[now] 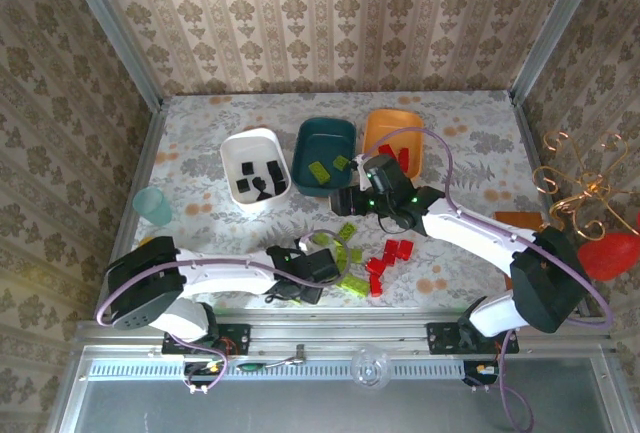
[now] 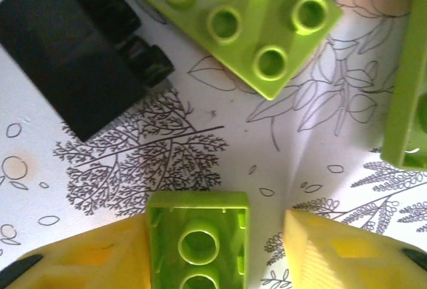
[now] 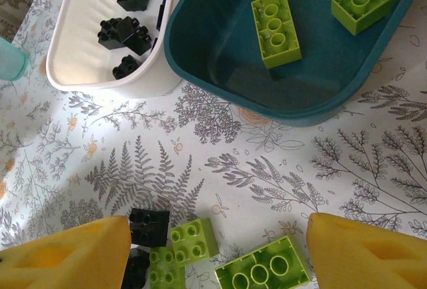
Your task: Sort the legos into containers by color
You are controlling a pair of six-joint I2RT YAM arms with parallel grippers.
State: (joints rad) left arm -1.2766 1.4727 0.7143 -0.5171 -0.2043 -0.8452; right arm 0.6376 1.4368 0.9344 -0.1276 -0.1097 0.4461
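Left pincer (image 2: 217, 225) is low over the surface (image 2: 220, 162), partly open. A green brick (image 2: 197, 239) lies between its fingers (image 2: 347, 255), touching the finger (image 2: 87, 259) at 7 o'clock of the wrist view and standing clear of the one at 5 o'clock; a closed grip is not shown. At 12 o'clock of that brick lies a green plate (image 2: 253, 22), with a black block (image 2: 67, 55) at 10 o'clock. Right pincer (image 3: 220, 225) hangs above the surface, partly open, holding nothing. At 6 o'clock of its view sit a black cube (image 3: 148, 225) just beside a green square (image 3: 193, 239), and a green slab (image 3: 263, 272) near them. Seen from above, three trays stand in a row at 12 o'clock of the surface: white tray (image 1: 232, 158), teal tray (image 1: 325, 143), orange tray (image 1: 390, 128), each close beside the next. The white tray holds black legos (image 3: 123, 32); the teal tray holds two green legos (image 3: 275, 27); the orange tray holds red legos (image 1: 402, 158). Loose red legos (image 1: 388, 256) lie at mid-surface, at 3 o'clock of the left pincer, with loose green legos (image 1: 345, 243) between the two pincers. A cup (image 1: 153, 205) stands at 8 o'clock of the white tray, apart from it.
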